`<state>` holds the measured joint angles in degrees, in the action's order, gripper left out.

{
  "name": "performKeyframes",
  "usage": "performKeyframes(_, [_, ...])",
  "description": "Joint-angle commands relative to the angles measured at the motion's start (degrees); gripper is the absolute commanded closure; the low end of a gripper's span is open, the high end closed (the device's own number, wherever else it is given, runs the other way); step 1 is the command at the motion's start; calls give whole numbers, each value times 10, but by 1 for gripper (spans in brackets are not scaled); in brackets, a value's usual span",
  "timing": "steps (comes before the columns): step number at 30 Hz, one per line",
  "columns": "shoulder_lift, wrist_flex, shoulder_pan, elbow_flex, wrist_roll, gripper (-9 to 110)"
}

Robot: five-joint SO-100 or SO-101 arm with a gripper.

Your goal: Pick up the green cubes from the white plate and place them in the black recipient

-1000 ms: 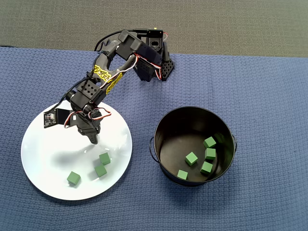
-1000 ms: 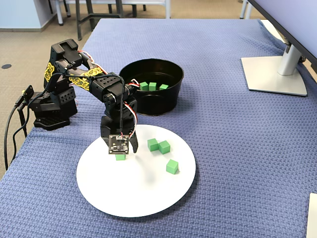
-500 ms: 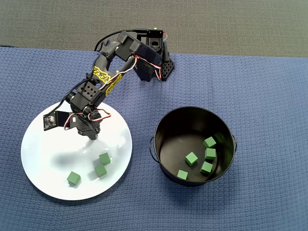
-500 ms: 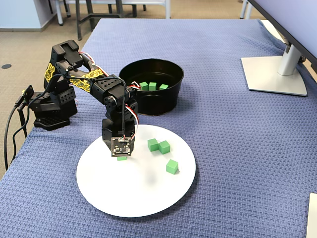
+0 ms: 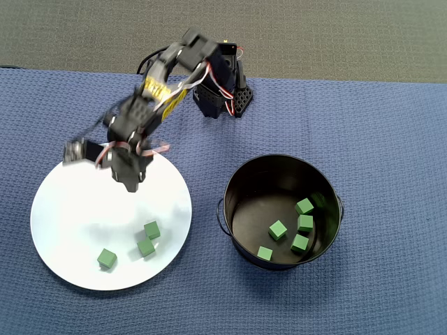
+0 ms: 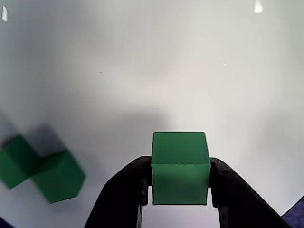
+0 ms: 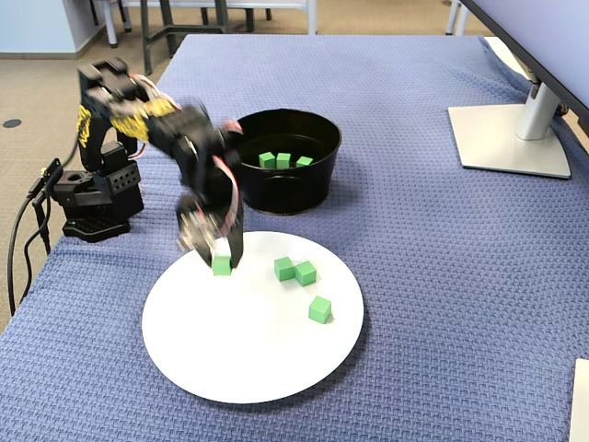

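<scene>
My gripper (image 6: 180, 179) is shut on one green cube (image 6: 180, 159), its black fingers (image 6: 137, 190) pressing both sides, and holds it just above the white plate (image 6: 142, 71). In the fixed view this cube (image 7: 221, 266) hangs in the gripper (image 7: 221, 261) over the plate's (image 7: 248, 350) far left part. Three more green cubes (image 5: 151, 229) (image 5: 145, 246) (image 5: 106, 258) lie on the plate (image 5: 70, 223). The black recipient (image 5: 241, 178) stands right of the plate in the overhead view, with several green cubes (image 5: 278, 229) inside. The arm is blurred with motion.
The arm's base (image 7: 97, 198) stands at the table's left edge in the fixed view, with cables (image 7: 28, 230) trailing off it. A monitor stand (image 7: 511, 138) sits far right. Blue cloth (image 5: 363, 139) covers the table around plate and pot.
The arm has lifted off the plate with a green cube in the gripper, swinging up and back toward its base. The other cubes have not moved.
</scene>
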<state>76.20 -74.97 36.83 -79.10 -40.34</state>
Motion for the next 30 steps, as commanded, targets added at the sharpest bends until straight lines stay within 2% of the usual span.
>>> performKeyframes(1, [160,-7,-18,11,86,101])
performKeyframes(4, [205,-57,-69,67,140,101])
performKeyframes(9, [245,-91,-217,117,228,101])
performKeyframes(15, [208,2,-410,76,333,102])
performKeyframes(22, [175,89,-583,-29,374,102])
performKeyframes(23, [173,97,-596,-40,381,97])
performKeyframes(25, [170,104,-608,-42,383,79])
performKeyframes(27, [171,104,-597,-28,386,76])
performKeyframes(30, [199,114,-548,-28,346,77])
